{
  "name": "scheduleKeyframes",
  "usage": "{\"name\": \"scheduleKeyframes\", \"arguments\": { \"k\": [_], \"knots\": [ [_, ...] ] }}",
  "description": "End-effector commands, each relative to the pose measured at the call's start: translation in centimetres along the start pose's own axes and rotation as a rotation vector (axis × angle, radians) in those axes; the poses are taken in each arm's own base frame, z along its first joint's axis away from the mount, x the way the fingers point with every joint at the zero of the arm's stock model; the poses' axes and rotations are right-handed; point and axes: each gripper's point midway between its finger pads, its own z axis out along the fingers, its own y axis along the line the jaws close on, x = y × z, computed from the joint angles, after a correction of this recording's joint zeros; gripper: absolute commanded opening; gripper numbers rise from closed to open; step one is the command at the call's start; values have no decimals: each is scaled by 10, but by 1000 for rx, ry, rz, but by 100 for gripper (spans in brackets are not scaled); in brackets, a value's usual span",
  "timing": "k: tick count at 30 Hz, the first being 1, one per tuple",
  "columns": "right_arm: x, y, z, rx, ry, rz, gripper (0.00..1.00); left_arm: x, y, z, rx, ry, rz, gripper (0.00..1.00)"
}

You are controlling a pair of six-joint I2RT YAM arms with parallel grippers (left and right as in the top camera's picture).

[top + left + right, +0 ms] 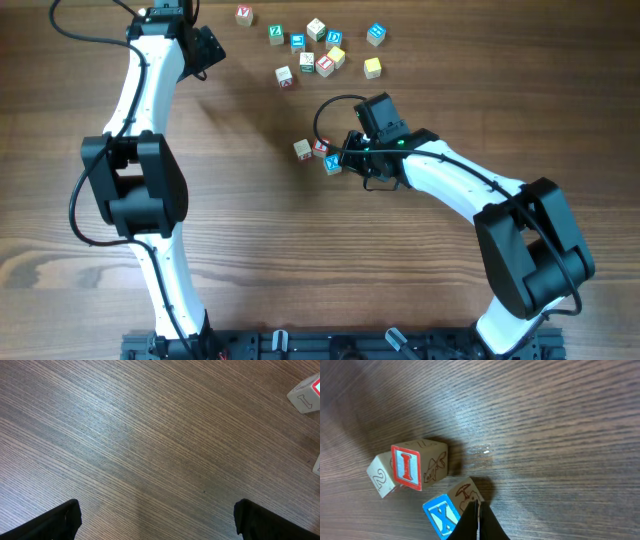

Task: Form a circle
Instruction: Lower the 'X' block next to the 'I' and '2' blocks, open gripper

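Right end effector [478,512] was clenched and empty, tips touching the blue X cube [441,516]. The circle [318,155] (only three cubes gathered) sat mid-tabletop [250,250], just to its left. Left end effector [205,48] hung released, well apart; the right arm was nearer.

Markings legible in the right wrist view:

- Red-letter cube [410,467]: the top face carries a red capital "I" on a pale striped field inside a red border. The side face carries a brown line drawing of an animal, but the species cannot be determined.
- Cream cube [380,479]: the top face carries an outlined numeral "2".
- Blue cube [441,516]: the top face carries an "X" in blue and white. The side face carries a brown line drawing, partly hidden.

Left wrist view:

- White cube [305,396]: one face carries a bone-shaped outline drawing. The adjacent face shows a red border, and its character is cut off.

Overhead view:

- Scattered cubes [335,39]: these carry coloured letters, some too small to read.
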Motion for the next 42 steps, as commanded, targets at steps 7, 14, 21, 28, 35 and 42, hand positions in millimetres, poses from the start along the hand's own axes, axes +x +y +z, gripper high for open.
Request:
{"name": "scheduleKeyframes", "arguments": {
  "k": [7,14,21,28,35,42],
  "knots": [
    [7,-9,8,29,20,22,4,-8,0,-4,6,-19,-19,100],
    [12,-10,7,29,47,26,4,-8,0,-4,7,-19,-19,100],
    [10,-9,7,27,38,27,4,-8,0,-4,7,-18,-19,100],
    [9,-10,9,33,33,26,4,-8,0,-4,7,-18,-19,100],
    [18,-8,10,20,71,32,4,-8,0,-4,7,-18,-19,100],
    [22,-4,11,17,71,21,4,-8,0,-4,7,-19,-19,100]
  ]
}}
